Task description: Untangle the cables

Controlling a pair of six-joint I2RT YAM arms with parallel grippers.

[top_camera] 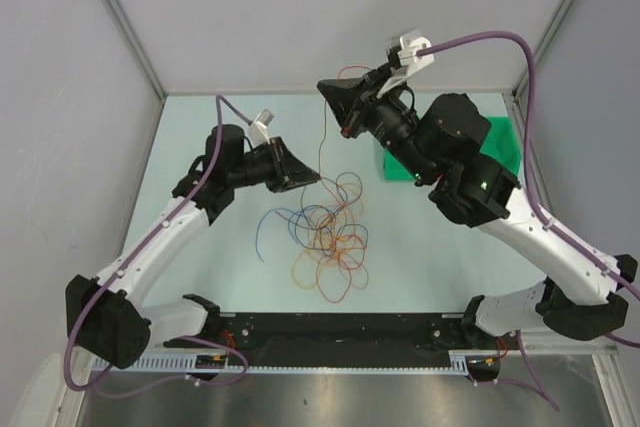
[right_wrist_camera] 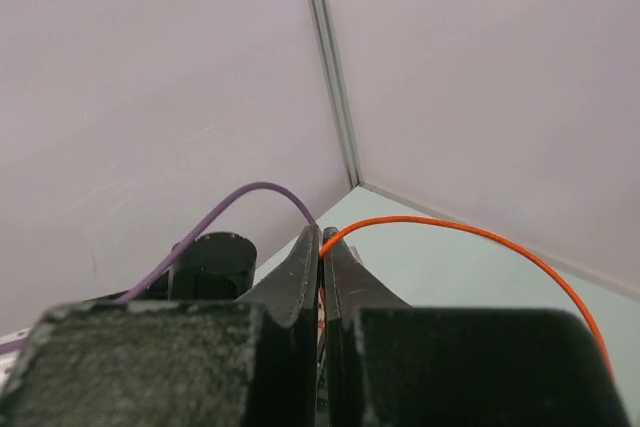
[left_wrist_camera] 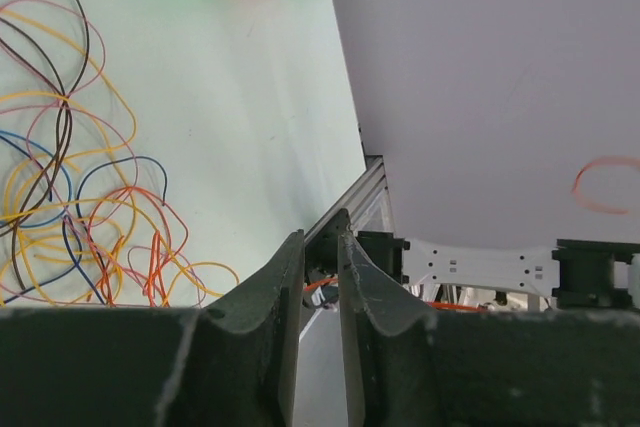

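Right now the right gripper [right_wrist_camera: 321, 239] is pinching one orange cable [right_wrist_camera: 450, 230] between fully closed jaws, raised well above the table [top_camera: 430, 237]. The left gripper [left_wrist_camera: 320, 239] is hovering just beside the heap with its jaws parted only a little and nothing visibly between them. The rest of the cables [top_camera: 328, 237] are lying in a loose tangle on the table between the two arms.

Nothing is pinning the heap down, so pulling further is likely to drag the whole tangle upward or cinch crossings into tighter knots. The strand is thin and may also slip out of the pinch under load.

From the right jaws the held strand is arcing away on one side and, seen from above, running down toward the heap, its long axis pointing from the far side toward the arm bases.
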